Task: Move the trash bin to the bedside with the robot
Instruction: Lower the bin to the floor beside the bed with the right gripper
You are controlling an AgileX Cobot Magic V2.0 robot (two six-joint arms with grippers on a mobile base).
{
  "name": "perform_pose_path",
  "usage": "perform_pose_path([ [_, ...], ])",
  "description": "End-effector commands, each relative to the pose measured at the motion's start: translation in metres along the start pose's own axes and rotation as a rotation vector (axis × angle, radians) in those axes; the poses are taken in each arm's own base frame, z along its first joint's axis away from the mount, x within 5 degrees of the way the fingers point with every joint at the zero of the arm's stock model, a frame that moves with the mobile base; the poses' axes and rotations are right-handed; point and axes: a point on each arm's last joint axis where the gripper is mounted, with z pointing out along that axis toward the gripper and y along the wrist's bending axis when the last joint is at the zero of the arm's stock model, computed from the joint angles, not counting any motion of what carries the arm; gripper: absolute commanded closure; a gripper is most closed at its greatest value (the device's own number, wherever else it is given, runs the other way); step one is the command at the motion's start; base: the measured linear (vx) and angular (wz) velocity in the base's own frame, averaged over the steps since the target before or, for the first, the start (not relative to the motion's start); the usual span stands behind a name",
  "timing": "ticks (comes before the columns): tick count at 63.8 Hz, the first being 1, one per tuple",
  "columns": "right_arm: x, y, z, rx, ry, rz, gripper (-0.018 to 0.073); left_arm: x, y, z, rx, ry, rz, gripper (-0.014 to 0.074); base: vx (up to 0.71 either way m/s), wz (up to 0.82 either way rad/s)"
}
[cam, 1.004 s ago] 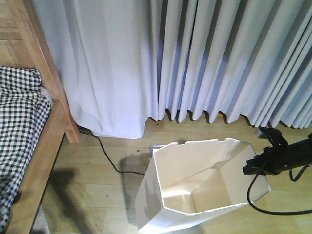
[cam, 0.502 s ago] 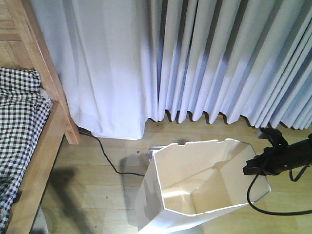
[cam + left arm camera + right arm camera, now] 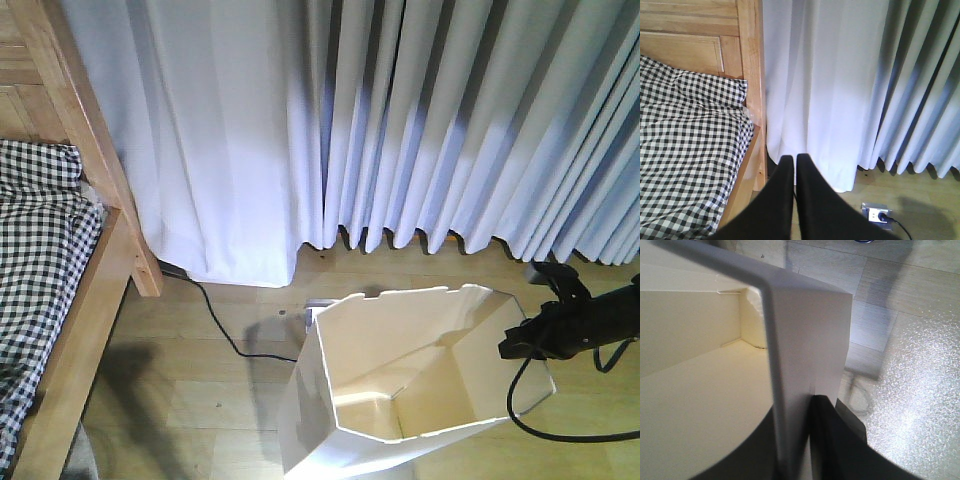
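right end effector [image 3: 518, 342] clamped on trash bin [image 3: 305, 420] rim, left end effector [image 3: 794, 160] pressed together, empty

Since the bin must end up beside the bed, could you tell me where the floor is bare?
Bare floor lies between the bed frame and the bin. Nearer the curtain it is crowded: a black cable and a floor socket.
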Motion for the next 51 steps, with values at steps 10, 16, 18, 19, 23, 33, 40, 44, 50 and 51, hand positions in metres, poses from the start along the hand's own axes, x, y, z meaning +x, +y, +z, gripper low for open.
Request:
perform_pose_path([
  [10, -0.024, 0.007, -0.022, -0.008, -0.152, 0.064, 0.0564, -0.005, -0.001, -0.001, 0.011, -0.076, -0.006, 0.0603, 0.0, -0.01],
  [16, -0.027, 0.006, -0.022, 0.019, -0.174, 0.123, 0.0564, -0.005, -0.001, -0.001, 0.011, -0.076, -0.006, 0.0603, 0.0, 0.0],
  [18, -0.029, 0.005, -0.021, 0.039, -0.184, 0.139, 0.0564, -0.005, -0.001, -0.001, 0.011, -0.076, -0.006, 0.0603, 0.0, 0.0],
  [19, -0.029, 0.005, -0.019, 0.045, -0.186, 0.144, 0.0564, -0.005, -0.001, -0.001, 0.011, -0.076, -0.006, 0.0603, 0.0, 0.0],
  [23, -0.036, 0.002, -0.012, 0.085, -0.187, 0.143, 0.0564, -0.005, -0.001, -0.001, 0.011, -0.076, -0.006, 0.0603, 0.0, 0.0],
  [33, -0.054, -0.001, 0.016, 0.091, -0.161, 0.129, 0.0564, -0.005, -0.001, -0.001, 0.011, -0.076, -0.006, 0.0603, 0.0, 0.0],
  [40, -0.065, -0.009, 0.031, 0.095, -0.165, 0.16, 0.0564, -0.005, -0.001, -0.001, 0.011, -0.076, -0.006, 0.0603, 0.0, -0.01],
  [44, -0.068, -0.018, 0.039, 0.103, -0.171, 0.197, 0.0564, -0.005, -0.001, -0.001, 0.011, -0.076, -0.006, 0.0603, 0.0, -0.01],
  [50, -0.069, -0.031, 0.056, 0.106, -0.16, 0.23, 0.0564, -0.005, -0.001, -0.001, 0.011, -0.076, -0.006, 0.0603, 0.0, -0.01],
  [51, -0.071, -0.033, 0.057, 0.107, -0.161, 0.229, 0.0564, -0.005, -0.001, -0.001, 0.011, -0.076, -0.006, 0.0603, 0.0, 0.0],
])
